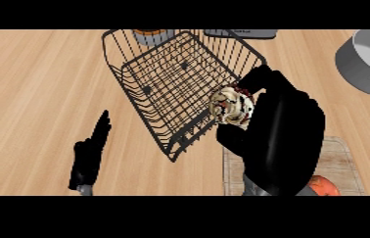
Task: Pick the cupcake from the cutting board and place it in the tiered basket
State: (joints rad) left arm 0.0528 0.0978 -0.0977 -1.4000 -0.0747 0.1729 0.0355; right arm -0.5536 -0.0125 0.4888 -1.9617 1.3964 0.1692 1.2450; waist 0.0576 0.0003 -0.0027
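My right hand (285,134) is curled round the cupcake (233,106), a cream-topped cake with dark red bits. It holds the cupcake at the right edge of the black wire tiered basket (145,65), just over the rim of the upper tier. Under my right forearm lies the cutting board (339,158), pale and mostly hidden. At the lower left my left hand (90,156) rests open with fingers pointing up, apart from the basket.
A grey round object (354,60) shows at the right edge. An orange thing (325,187) lies on the board by my right wrist. An orange-and-white container (151,35) and a grey item (242,33) stand behind the basket. Bare wooden counter (51,85) lies left.
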